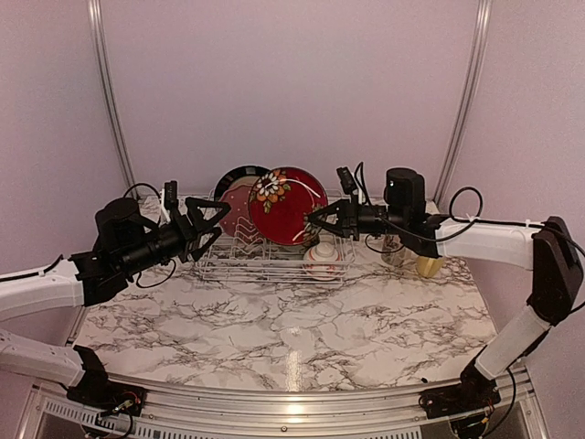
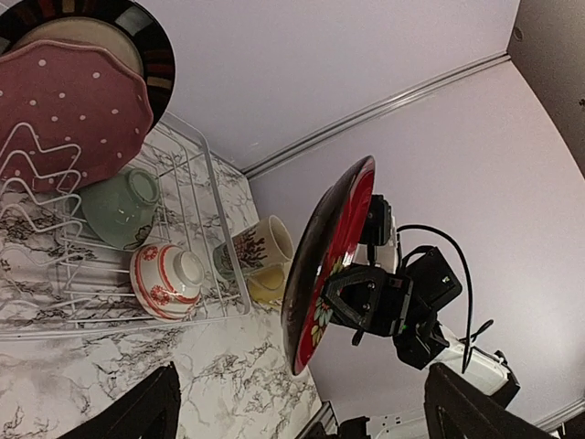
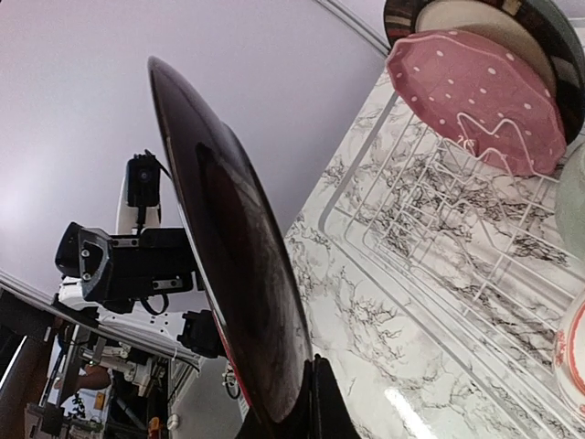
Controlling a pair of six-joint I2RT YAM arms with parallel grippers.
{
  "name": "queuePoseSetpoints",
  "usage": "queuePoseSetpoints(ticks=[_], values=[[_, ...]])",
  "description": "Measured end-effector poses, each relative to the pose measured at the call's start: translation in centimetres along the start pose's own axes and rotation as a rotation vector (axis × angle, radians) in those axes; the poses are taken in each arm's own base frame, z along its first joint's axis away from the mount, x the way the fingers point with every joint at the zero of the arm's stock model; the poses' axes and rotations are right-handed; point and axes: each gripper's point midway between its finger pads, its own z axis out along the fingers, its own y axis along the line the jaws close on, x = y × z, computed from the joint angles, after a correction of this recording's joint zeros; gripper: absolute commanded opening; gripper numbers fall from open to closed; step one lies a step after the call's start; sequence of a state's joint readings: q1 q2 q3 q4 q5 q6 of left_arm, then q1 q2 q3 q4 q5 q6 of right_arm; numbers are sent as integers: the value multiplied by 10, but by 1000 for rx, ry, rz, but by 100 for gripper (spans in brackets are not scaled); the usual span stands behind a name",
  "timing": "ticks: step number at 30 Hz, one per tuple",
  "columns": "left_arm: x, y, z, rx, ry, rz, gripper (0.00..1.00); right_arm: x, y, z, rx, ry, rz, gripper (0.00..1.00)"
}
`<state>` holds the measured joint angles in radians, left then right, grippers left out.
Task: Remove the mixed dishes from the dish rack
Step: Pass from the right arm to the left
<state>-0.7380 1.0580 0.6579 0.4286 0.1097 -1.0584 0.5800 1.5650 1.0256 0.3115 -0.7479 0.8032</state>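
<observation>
My right jaws grip the red flowered plate (image 1: 286, 205) on edge, clear of the dish rack (image 1: 265, 271); left jaws gape.

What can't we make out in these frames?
- Right wrist: grip of the right gripper on the red plate, hidden by the plate and the bottom edge.
- Top external: the green bowl, mostly behind the red plate.
- All views: lower face of the black-rimmed plate, covered by the pink dotted plate.
- Left wrist: finger bases of the left gripper, cut off at the bottom edge.
</observation>
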Motion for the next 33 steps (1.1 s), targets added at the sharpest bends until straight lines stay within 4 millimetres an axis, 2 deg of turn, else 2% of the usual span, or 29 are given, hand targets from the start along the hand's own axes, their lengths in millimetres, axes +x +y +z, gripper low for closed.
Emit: queuePoseSetpoints(ticks=[6, 9, 13, 18, 23, 25, 27, 29, 33], values=[[16, -9, 22, 85, 94, -26, 85, 0, 41, 3, -127, 9, 22, 0], [19, -18, 26, 133, 113, -29, 84, 5, 48, 8, -158, 25, 43, 0], [21, -31, 25, 184, 122, -17, 74, 9, 54, 13, -185, 37, 63, 0], [19, -41, 26, 208, 119, -12, 48, 14, 57, 20, -208, 49, 76, 0], [11, -46, 30, 187, 91, -1, 13, 15, 60, 23, -223, 49, 78, 0], [9, -37, 32, 113, 64, 73, 12, 15, 57, 24, -206, 41, 102, 0], [11, -16, 34, 7, 61, 115, 19, 19, 47, 28, -158, 40, 138, 0], [13, -7, 33, -38, 62, 108, 26, 25, 39, 31, -136, 52, 150, 0], [11, -10, 29, -46, 51, 77, 30, 24, 42, 31, -146, 45, 113, 0]])
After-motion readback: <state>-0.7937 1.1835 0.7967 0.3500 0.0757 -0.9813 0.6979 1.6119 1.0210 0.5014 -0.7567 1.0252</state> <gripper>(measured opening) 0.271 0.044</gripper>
